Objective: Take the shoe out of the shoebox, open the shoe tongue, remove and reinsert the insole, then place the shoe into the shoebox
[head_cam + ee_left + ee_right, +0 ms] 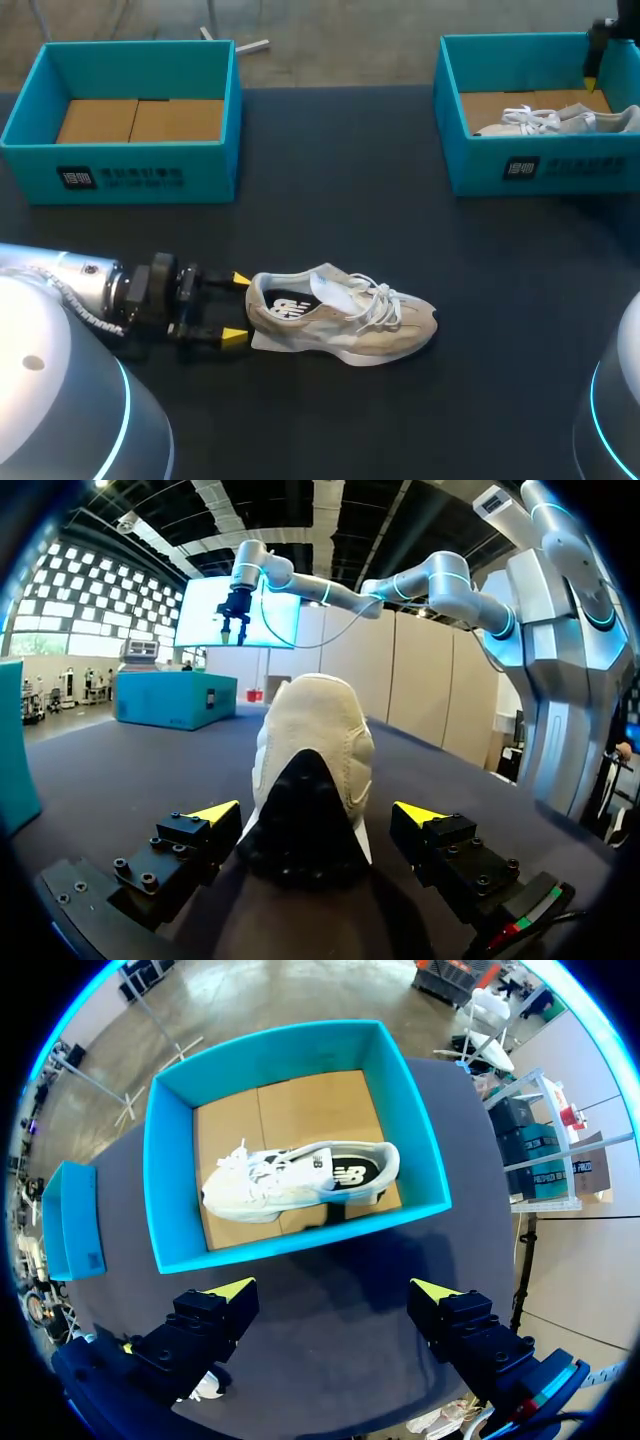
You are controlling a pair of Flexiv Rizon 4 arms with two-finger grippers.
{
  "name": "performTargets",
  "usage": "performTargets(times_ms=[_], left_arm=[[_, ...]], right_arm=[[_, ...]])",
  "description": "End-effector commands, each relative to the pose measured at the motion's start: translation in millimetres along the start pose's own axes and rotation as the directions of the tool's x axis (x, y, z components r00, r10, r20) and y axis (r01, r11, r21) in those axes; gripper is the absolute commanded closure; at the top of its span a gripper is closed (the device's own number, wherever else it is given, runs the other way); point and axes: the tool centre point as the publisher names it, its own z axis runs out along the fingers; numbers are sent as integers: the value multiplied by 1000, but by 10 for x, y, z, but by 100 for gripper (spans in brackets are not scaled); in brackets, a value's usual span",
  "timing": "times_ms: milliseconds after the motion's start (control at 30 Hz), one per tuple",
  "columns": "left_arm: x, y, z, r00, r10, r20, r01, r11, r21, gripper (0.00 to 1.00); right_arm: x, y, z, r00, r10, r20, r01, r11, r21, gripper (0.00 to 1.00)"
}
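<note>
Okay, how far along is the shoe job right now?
Done: one shoe is out on the table, the left shoebox empty. In hand: the open left gripper straddles its heel. Left, seemingly: tongue, insole, reboxing. The open right gripper hovers over a second shoe in the right shoebox.

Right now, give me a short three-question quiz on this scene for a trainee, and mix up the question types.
1. Multiple choice: which end of the shoe on the table faces the left gripper? A toe, B heel, C sole.
2. True or false: the left shoebox holds no shoe.
3. Fill in: the right gripper hangs open above the right shoebox, which holds one ___.

Key: 1 B; 2 true; 3 shoe.
</note>
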Motion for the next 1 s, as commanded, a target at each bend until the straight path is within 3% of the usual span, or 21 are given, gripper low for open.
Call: performTargets(times_ms=[33, 567, 1000], left_arm=[[12, 25, 66, 1000, -6, 0, 6, 1000, -8, 0], [-29, 42, 223, 1000, -4, 6, 4, 1000, -11, 0], [-91, 13, 55, 1000, -5, 25, 5, 1000, -9, 0]], right_arm=[[1, 1, 2, 1000, 1, 0, -1, 1000, -1, 0], [1, 1, 2, 1000, 1, 0, -1, 1000, -1, 0], [1, 1, 2, 1000, 1, 0, -1, 1000, -1, 0]])
